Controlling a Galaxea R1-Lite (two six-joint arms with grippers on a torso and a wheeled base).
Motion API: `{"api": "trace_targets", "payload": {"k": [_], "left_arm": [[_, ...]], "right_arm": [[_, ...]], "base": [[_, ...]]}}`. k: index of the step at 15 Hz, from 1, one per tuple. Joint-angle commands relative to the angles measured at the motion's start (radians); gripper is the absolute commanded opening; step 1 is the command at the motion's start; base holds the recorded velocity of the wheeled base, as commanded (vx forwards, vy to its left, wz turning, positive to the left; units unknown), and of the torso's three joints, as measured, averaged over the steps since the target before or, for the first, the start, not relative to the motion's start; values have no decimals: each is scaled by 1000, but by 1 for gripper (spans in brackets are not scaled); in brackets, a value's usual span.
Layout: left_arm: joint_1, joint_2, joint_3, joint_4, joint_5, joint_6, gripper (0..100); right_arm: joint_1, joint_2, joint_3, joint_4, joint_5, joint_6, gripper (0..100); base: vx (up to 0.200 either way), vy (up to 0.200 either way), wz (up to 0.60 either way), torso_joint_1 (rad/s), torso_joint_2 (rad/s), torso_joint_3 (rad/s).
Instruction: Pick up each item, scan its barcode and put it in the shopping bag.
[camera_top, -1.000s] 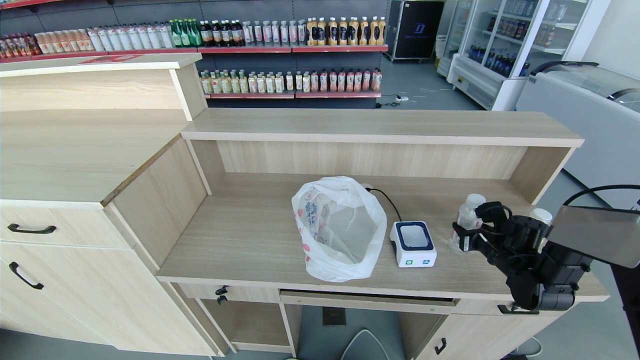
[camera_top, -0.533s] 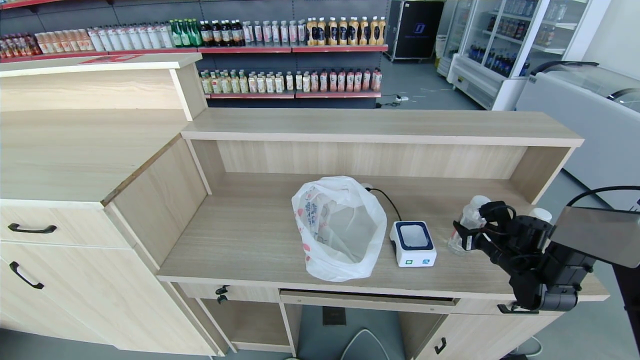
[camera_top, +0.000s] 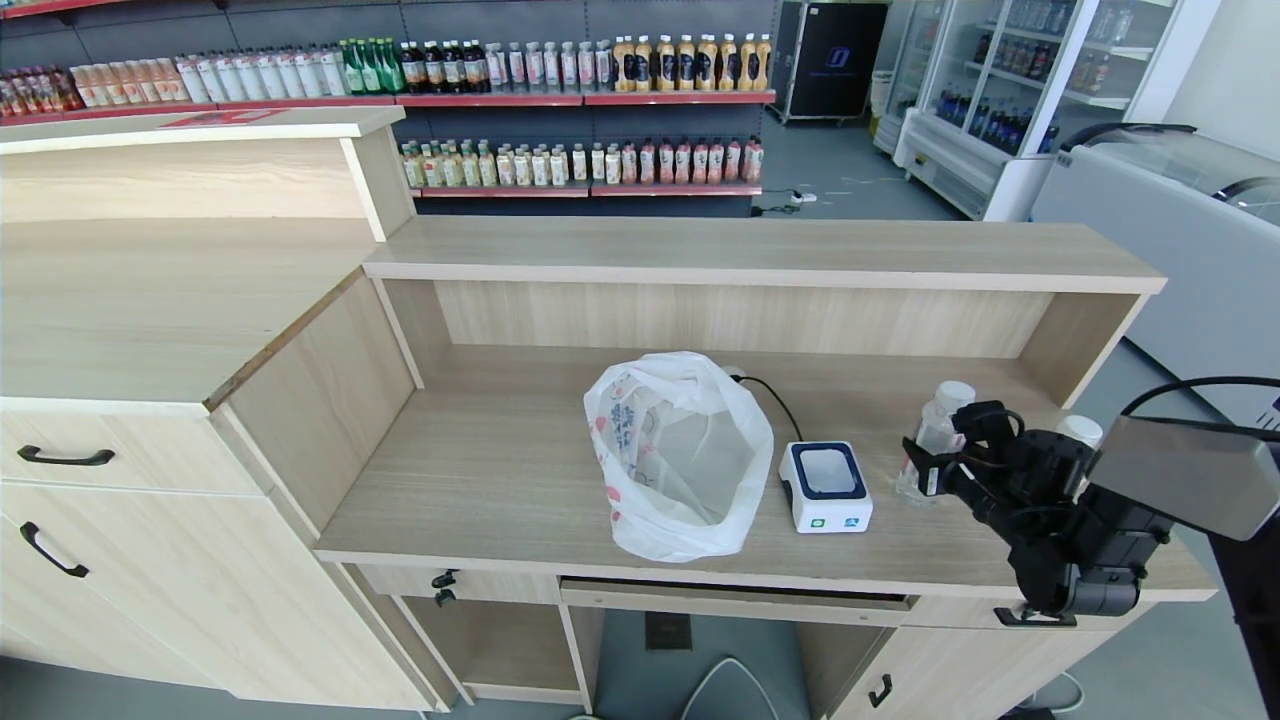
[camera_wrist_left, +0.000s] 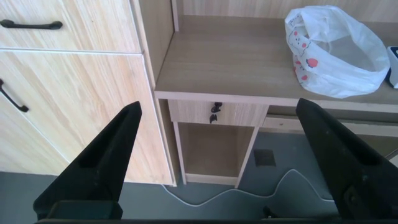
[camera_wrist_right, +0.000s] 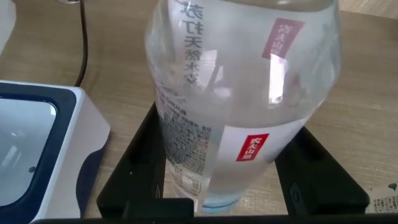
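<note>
A clear water bottle (camera_top: 938, 430) with a white cap stands on the right of the wooden counter (camera_top: 500, 470), its base at or just above the surface. My right gripper (camera_top: 932, 468) is shut on its lower part. In the right wrist view the bottle (camera_wrist_right: 242, 112) sits between the black fingers (camera_wrist_right: 134, 180), beside the scanner (camera_wrist_right: 31, 149). The white barcode scanner (camera_top: 826, 486) lies left of the bottle. The open plastic shopping bag (camera_top: 680, 455) stands left of the scanner. My left gripper (camera_wrist_left: 217, 168) hangs open, low in front of the counter, with the bag (camera_wrist_left: 336, 53) farther off.
A second white-capped bottle (camera_top: 1080, 430) stands behind my right arm. The scanner's black cable (camera_top: 770, 395) runs toward the back wall. A raised shelf (camera_top: 760, 255) overhangs the counter's back. Drawers and a taller cabinet (camera_top: 150, 330) stand to the left.
The bottle tipped in my right gripper half a second ago and now stands nearer upright. The right gripper has shifted slightly toward the scanner.
</note>
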Motion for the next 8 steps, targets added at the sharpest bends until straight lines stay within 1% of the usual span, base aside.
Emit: {"api": "trace_targets", "payload": {"k": [1,8], "left_arm": [[0,0,0,0,0,0,100],[0,0,0,0,0,0,100]], "right_arm": [[-6,7,-3,-1,8,3,0],[-6,-50,6,7,22,90,0]], "base": [[0,0,0,0,0,0],[0,0,0,0,0,0]]}}
